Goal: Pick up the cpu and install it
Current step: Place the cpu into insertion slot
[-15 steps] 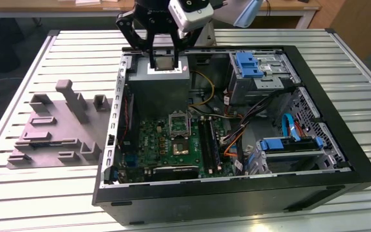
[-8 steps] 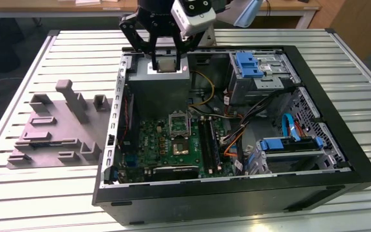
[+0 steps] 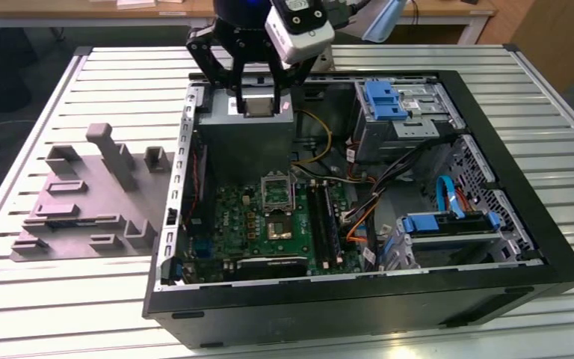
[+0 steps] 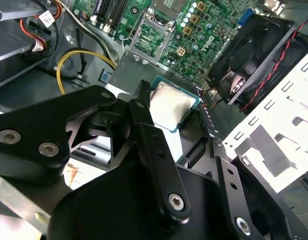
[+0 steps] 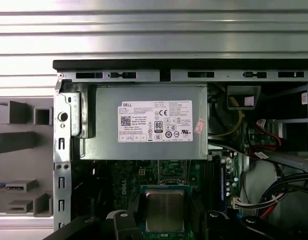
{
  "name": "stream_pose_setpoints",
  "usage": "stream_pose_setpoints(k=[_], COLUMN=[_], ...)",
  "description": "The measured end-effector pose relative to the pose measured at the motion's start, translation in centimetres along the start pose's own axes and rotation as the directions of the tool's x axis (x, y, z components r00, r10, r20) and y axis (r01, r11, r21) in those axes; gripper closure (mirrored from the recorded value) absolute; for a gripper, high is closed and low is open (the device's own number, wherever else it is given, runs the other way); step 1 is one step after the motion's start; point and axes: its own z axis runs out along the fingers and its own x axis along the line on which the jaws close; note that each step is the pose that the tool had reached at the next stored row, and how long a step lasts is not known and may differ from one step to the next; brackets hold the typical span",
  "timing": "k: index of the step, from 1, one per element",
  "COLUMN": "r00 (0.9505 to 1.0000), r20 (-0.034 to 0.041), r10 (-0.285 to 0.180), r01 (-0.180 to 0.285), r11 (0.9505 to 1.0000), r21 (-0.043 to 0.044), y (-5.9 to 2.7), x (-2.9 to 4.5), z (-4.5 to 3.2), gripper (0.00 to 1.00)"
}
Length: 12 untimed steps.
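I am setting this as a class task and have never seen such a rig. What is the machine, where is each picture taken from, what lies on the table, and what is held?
The machine is a robot arm ending in a black gripper, a two-fingered claw. The exterior view comes from a camera standing off the arm. Both wrist views come from cameras riding on it. On the slatted metal table sits an open computer case, with a grey moulded tray at the exterior view's left. The gripper holds the cpu, a small silvery square chip, above the grey power supply box. The green circuit board with its metal-framed socket lies inside the case.
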Motion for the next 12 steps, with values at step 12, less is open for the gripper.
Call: stream_pose_setpoints(k=[12], r00=[1.0], r20=[0.0002], r10=[0.007], r01=[-0.007], r11=[1.0], r21=[0.0], y=[-0.7], x=[-0.07], z=[0.63], gripper=[0.53])
